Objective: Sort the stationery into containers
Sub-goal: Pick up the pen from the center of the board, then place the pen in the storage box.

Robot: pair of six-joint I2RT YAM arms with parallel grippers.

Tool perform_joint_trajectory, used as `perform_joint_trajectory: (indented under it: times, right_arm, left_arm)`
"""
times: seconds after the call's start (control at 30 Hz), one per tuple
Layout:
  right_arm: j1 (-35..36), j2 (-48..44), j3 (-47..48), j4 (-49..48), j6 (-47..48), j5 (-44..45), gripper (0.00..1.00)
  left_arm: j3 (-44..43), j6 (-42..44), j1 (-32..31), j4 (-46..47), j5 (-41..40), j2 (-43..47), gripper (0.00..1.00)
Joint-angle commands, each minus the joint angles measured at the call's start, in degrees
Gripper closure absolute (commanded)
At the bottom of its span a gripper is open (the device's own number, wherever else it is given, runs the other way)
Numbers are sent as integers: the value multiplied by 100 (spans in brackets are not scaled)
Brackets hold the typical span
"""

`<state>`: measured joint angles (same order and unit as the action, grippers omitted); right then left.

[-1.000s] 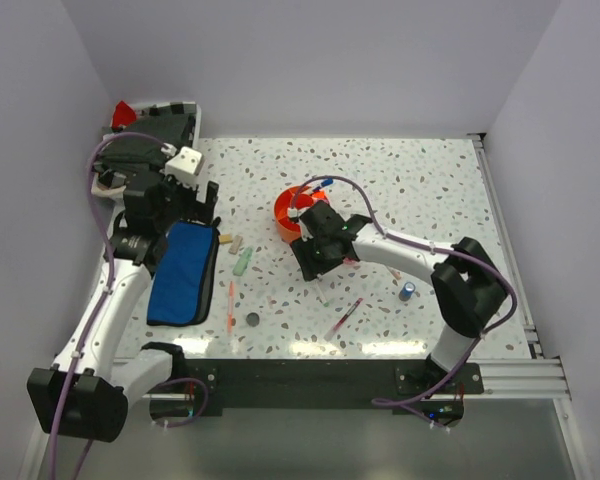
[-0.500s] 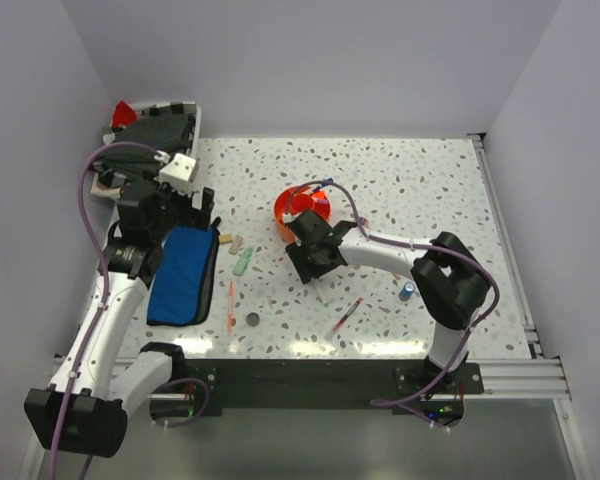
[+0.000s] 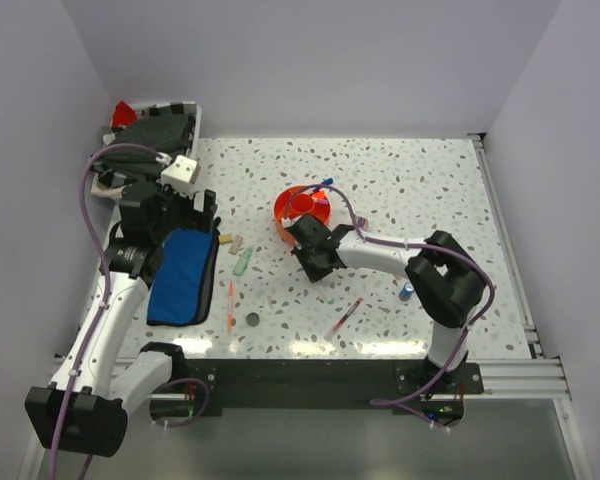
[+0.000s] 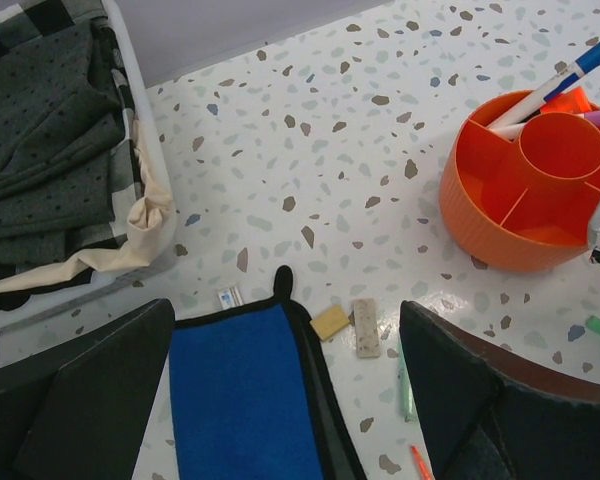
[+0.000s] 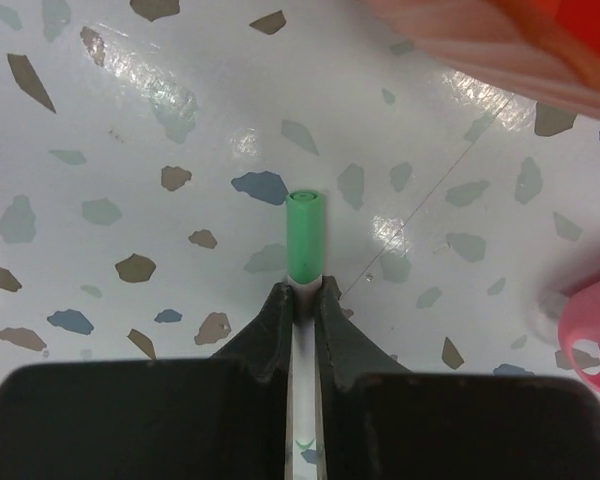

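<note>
My right fingers [image 5: 277, 318] are clamped on the white shaft of one green-capped pen [image 5: 305, 232], which lies on the table [image 5: 130, 150]. I judge the pick-up under way. Next comes a lift, then a drop into the one orange organiser [image 5: 500, 45] just ahead. My left fingers [image 4: 470, 390] are apart above one blue pouch [image 4: 235, 390], with two erasers [image 4: 330, 322] just beyond.

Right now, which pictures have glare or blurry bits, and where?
Right wrist view: white glare patches on the table beside the green-capped pen, and the orange organiser at the top is blurred. Left wrist view: sharp; only the dark fingers of the left hand look soft. Top view: pale reflections along the table's near edge.
</note>
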<state>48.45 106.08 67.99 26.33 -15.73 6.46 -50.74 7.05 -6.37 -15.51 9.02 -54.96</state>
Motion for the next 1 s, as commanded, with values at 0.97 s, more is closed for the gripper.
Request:
perform_joint_trajectory:
  times: [0.97]
  right_arm:
    - [-1408, -458, 355, -6869, 905, -514, 100]
  left_arm:
    - [-2493, 579, -4, 171, 1603, -3002, 0]
